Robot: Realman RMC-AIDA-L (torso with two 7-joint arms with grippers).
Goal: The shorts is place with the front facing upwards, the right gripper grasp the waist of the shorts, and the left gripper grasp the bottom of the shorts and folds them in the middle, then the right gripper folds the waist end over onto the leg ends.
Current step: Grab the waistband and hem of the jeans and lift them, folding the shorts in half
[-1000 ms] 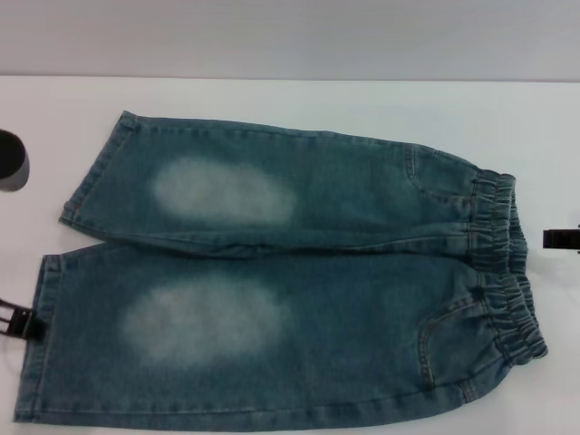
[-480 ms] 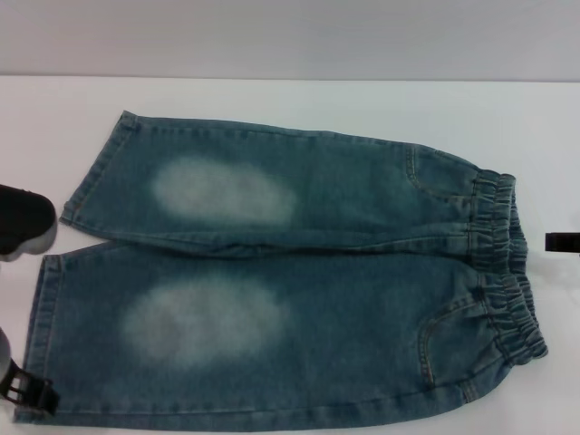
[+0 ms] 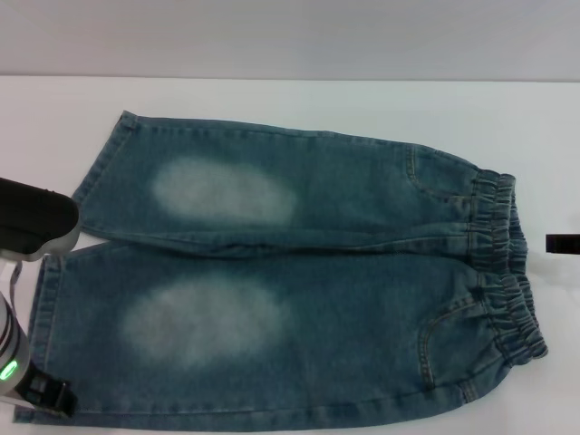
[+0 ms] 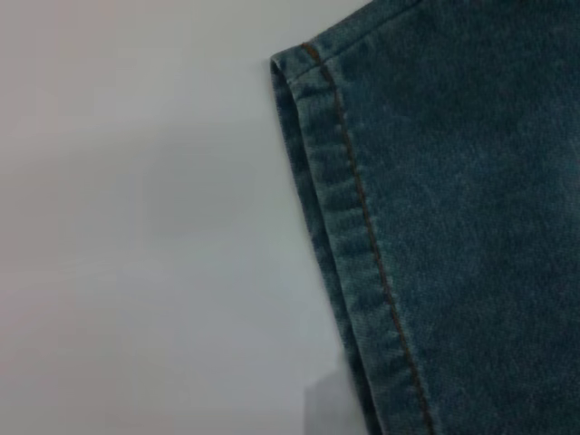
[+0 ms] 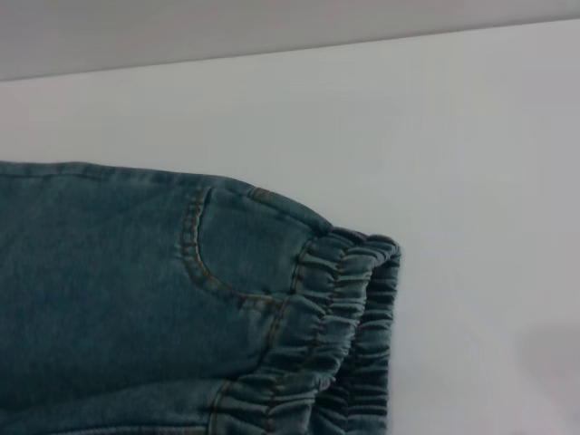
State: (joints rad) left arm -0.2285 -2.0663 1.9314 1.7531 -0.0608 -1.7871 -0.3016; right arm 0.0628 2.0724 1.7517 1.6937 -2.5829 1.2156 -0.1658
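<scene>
Shorts: flat, front up, centre of table. Left gripper at 8 o'clock by hem; right gripper at 3, near waist. Fingers: can't tell. Step: approach. Next: I'd grab both ends.

My left arm is a thick white-silver cylinder with a black band and a lit green ring light. Its black claw, the left gripper, shows small silver screws. Right gripper: I see only a flat black sliver.
</scene>
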